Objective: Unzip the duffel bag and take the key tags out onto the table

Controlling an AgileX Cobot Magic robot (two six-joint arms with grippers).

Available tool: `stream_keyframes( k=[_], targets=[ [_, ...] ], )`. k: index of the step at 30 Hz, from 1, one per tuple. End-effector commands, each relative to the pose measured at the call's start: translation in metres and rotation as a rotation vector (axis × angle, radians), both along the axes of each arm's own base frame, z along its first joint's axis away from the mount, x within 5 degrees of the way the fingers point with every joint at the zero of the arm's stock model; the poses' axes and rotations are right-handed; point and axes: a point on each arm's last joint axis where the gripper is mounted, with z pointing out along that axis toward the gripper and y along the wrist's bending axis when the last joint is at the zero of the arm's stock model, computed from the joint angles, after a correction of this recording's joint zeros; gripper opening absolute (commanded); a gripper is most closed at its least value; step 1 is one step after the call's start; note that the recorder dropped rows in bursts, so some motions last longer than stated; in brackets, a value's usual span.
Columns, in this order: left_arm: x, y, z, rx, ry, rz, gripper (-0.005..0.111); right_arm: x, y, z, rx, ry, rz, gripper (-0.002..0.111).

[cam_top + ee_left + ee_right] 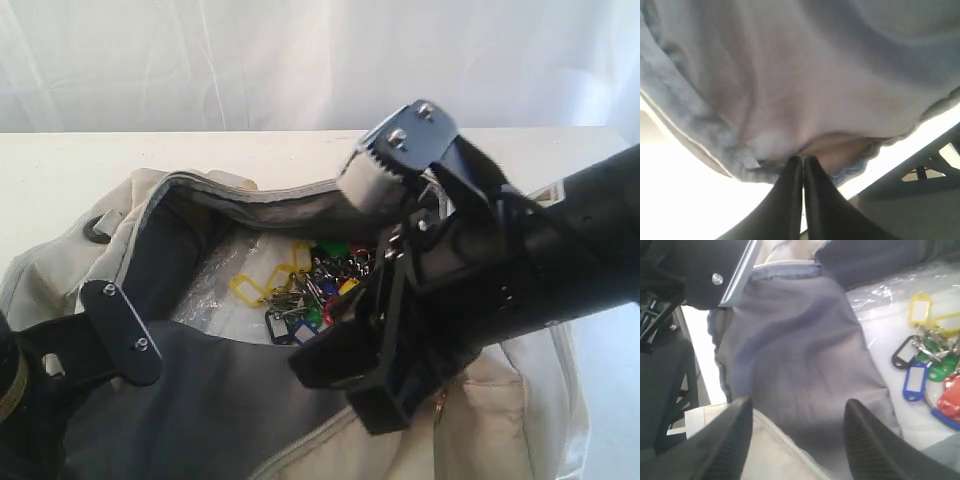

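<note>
One duffel bag (505, 405), unzipped and gaping, sits on the white counter (60, 170). Key tags (322, 285) lie inside it. Left end effector (803, 160): pressed closed, pinching the bag's edge. Right end effector (799, 409): half open over the opening.

Black arms (590, 230), grey screw-studded plates (125, 335), ribbed black fingers (730, 442)
</note>
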Motion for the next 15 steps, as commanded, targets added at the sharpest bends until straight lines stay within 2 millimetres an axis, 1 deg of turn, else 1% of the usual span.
stream_keyframes(
  k=[1,3,5,6,9,12,15],
  targets=[
    [-0.009,0.007,-0.007,-0.009,0.007,0.028,0.008,0.004,0.014,-0.022,-0.074,0.066,0.068,0.049],
    [-0.010,0.008,-0.008,-0.015,0.003,0.033,0.008,0.007,0.015,-0.034,-0.122,0.148,0.053,0.042],
    [-0.009,0.007,-0.008,-0.021,-0.002,0.035,0.008,0.009,0.012,-0.048,-0.209,0.239,0.028,0.036],
    [-0.009,0.007,-0.008,-0.027,-0.006,0.034,0.008,0.010,0.008,-0.057,-0.289,0.293,0.001,0.031],
    [-0.007,0.005,-0.008,-0.050,-0.022,0.029,0.008,0.010,-0.006,-0.074,-0.503,0.409,-0.058,0.025],
    [-0.006,0.003,-0.008,-0.064,-0.035,0.024,0.008,0.013,-0.017,-0.085,-0.638,0.421,-0.136,0.023],
    [-0.005,0.002,-0.008,-0.073,-0.041,0.022,0.008,0.014,-0.021,-0.088,-0.658,0.408,-0.180,0.023]
  ],
)
